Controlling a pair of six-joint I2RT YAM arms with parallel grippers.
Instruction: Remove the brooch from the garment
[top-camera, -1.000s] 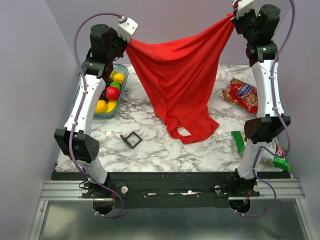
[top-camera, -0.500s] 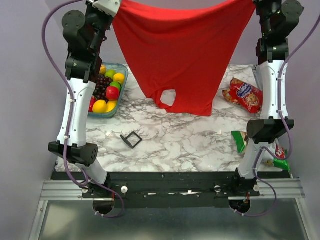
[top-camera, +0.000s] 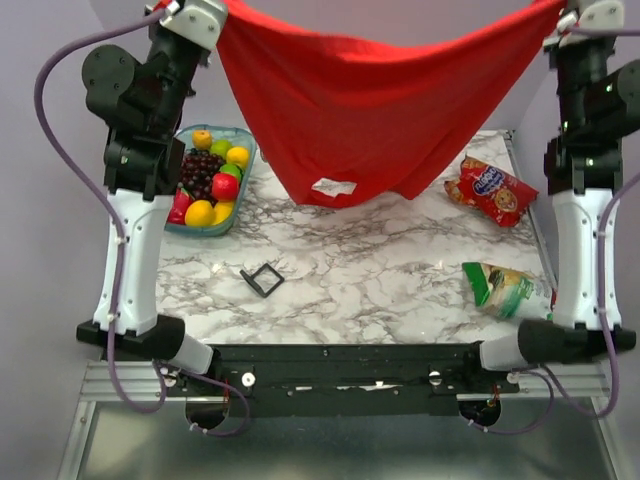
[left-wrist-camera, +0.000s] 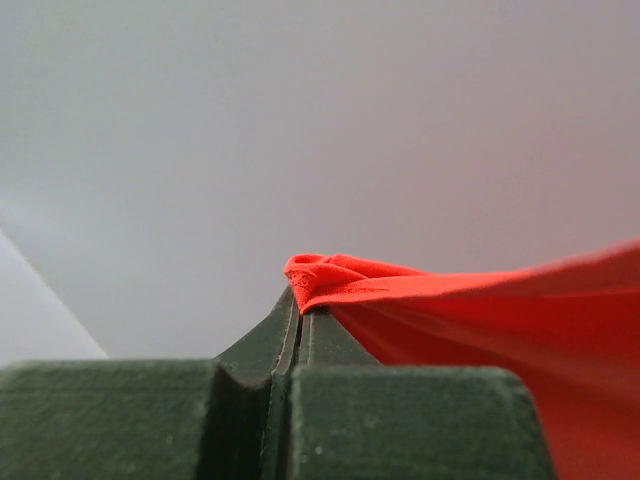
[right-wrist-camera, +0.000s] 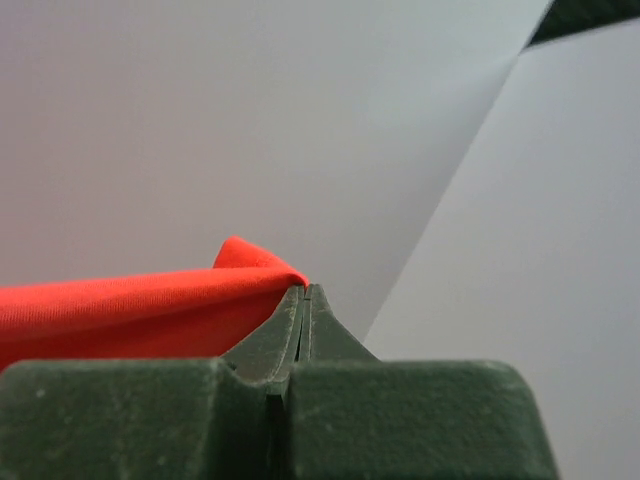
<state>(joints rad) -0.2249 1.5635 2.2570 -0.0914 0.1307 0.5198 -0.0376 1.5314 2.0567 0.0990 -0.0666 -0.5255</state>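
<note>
The garment, a bright red T-shirt (top-camera: 380, 100), hangs stretched between my two raised grippers above the back of the table. Its lowest fold sags just above the marble. A small whitish patch (top-camera: 335, 186) shows at that bottom fold, where the neck opening is. I cannot make out the brooch as a round pin. My left gripper (top-camera: 218, 8) is shut on the shirt's left corner; the left wrist view shows the cloth (left-wrist-camera: 420, 300) pinched at its tips (left-wrist-camera: 300, 302). My right gripper (top-camera: 562, 8) is shut on the right corner; cloth (right-wrist-camera: 150, 300) leaves its tips (right-wrist-camera: 305, 290).
A clear tray (top-camera: 250, 152) of fruit stands at the back left. A black square open frame (top-camera: 262, 280) lies at the front left. A red snack bag (top-camera: 490, 190) lies at the back right, and a green bag (top-camera: 505, 288) at the front right.
Both grippers have risen and spread apart with the shirt. The shirt has lifted off the table and now hangs wide. The right arm has swung right, uncovering the green bag.
</note>
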